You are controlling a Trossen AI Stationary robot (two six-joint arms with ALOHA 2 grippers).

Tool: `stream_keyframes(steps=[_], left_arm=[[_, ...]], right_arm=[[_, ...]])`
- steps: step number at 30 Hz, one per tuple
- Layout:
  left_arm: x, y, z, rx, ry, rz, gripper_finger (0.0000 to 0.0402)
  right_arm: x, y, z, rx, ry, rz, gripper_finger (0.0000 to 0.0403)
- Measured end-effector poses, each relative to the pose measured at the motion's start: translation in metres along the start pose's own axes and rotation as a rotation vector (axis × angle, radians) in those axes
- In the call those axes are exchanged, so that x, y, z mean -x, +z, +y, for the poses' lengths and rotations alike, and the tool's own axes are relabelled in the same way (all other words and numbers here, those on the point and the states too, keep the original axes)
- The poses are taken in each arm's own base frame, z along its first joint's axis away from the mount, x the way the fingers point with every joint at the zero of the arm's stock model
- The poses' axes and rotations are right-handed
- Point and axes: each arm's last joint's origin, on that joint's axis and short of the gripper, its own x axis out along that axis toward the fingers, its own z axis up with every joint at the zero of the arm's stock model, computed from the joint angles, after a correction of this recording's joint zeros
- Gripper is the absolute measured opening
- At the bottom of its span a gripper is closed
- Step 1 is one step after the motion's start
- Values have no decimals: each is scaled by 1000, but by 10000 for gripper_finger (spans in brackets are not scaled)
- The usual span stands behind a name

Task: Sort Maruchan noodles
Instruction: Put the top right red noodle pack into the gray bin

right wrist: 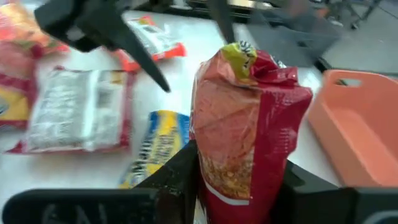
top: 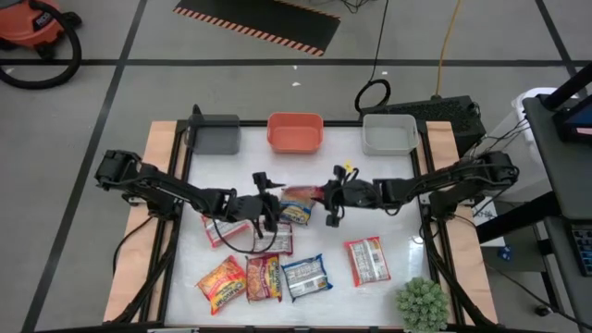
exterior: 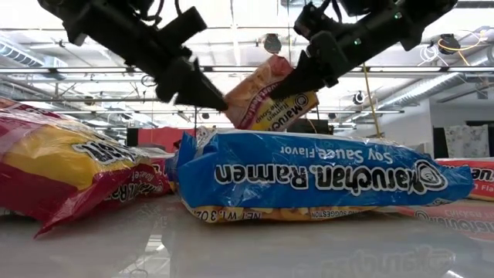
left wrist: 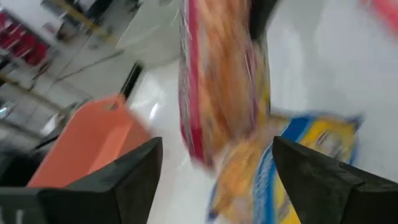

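Between the two arms, lifted clear of the desk (top: 398,199), hangs the held packet (top: 298,205), an orange-and-red Maruchan pack. I read the right tool (top: 331,197) as pinching it: in the right wrist view the packet stands on end between that tool's two dark fingers (right wrist: 180,171), long axis running away from the wrist. The left tool (top: 268,199) sits at the packet's 9 o'clock, fingers spread and empty, their tips just beside the pack's near edge in the low view; whether they touch it I cannot tell.

From the packet, the orange bin (top: 295,131) lies at 12 o'clock and is the closest of the three; the dark grey bin (top: 215,135) is at about 10 o'clock, the light grey bin (top: 388,134) at about 2 o'clock. I'd judge the right arm needs only a short carry toward 12.

Below, from 5 to 7 o'clock, the remaining packets (top: 305,276) lie flat on the desk, one partly under the left tool. A green spiky plant (top: 423,303) stands at the 5 o'clock corner, well apart. Nothing blocks the path to the bins except the left arm close by.
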Motion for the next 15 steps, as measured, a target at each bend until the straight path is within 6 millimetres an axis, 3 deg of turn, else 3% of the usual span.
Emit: stream_keyframes(steps=[6,15], left_arm=[[12,-6,6,53,-26,96,310],[20,-15,8,52,-82,187,310]], right_arm=[[28,14,-38,-111,-97,-28,109],[75,5,-89,-283,-296,78,106]])
